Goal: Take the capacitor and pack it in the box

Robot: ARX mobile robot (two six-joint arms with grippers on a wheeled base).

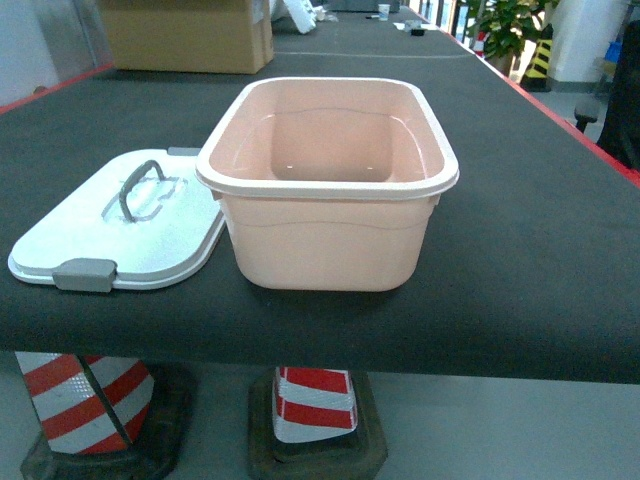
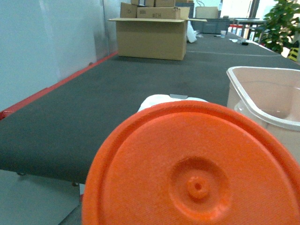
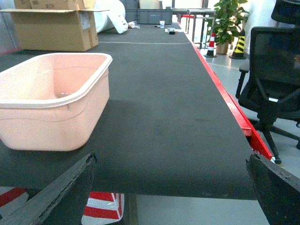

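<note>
The box (image 1: 320, 240), a pale pink tub, stands open and empty on the black table near its front edge. Its white lid (image 1: 110, 230) with the grey handle lies flat to the left, touching it. In the left wrist view an orange round capacitor (image 2: 197, 173) fills the lower frame right before the camera, off the table's near edge. It hides my left gripper's fingers. The box (image 2: 267, 93) is ahead and to the right of it. My right gripper (image 3: 171, 187) is open with nothing in it, below the table edge, with the box (image 3: 51, 112) to its left. Neither gripper shows in the head view.
A brown cardboard carton (image 1: 185, 35) stands at the table's far left. Red-white cones (image 1: 85, 400) stand on the floor under the front edge. An office chair (image 3: 274, 70) is beyond the table's red right edge (image 3: 234, 112).
</note>
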